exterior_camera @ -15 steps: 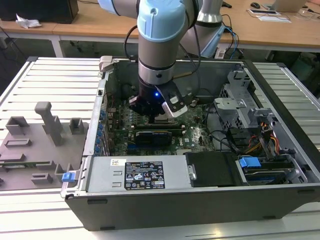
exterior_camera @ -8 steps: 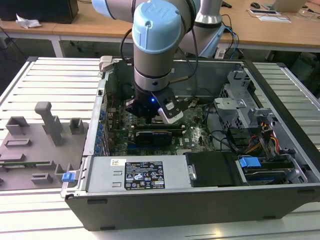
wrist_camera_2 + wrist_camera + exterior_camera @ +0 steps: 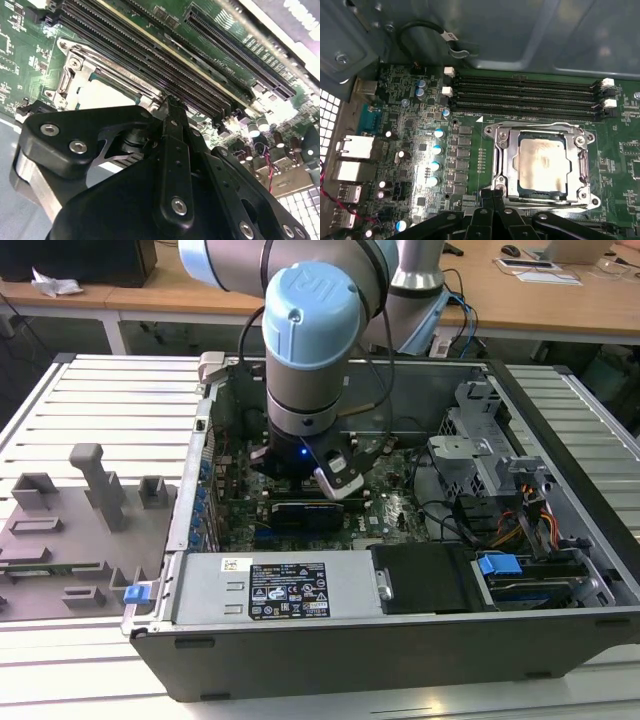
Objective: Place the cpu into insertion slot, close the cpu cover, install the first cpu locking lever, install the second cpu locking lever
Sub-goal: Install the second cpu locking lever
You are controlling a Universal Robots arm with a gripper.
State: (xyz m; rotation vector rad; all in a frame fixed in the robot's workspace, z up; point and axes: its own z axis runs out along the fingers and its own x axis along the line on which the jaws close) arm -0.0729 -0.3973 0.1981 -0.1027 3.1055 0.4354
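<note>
In the first wrist view the cpu (image 3: 542, 165) lies flat in the insertion slot (image 3: 506, 165), its pale metal top facing up and its edges square with the socket rim; being square it has no long axis, and its sides run parallel to the long black memory slots (image 3: 525, 95) beside the socket. The cpu cover (image 3: 582, 167) lies down around it as a silver frame, the chip's top showing through the central cut-out. A thin wire lever (image 3: 540, 126) runs along the socket edge nearest the memory slots. The claw (image 3: 492, 197) sits just at the socket's opposite edge, its black fingers pressed together tip to tip and pinching nothing that can be made out. In the second wrist view the same fingertips (image 3: 172, 107) meet just beside the socket frame. In the exterior view the arm (image 3: 310, 340) reaches down into the open computer case (image 3: 400, 640), which rests on a slatted bench (image 3: 110, 390).
</note>
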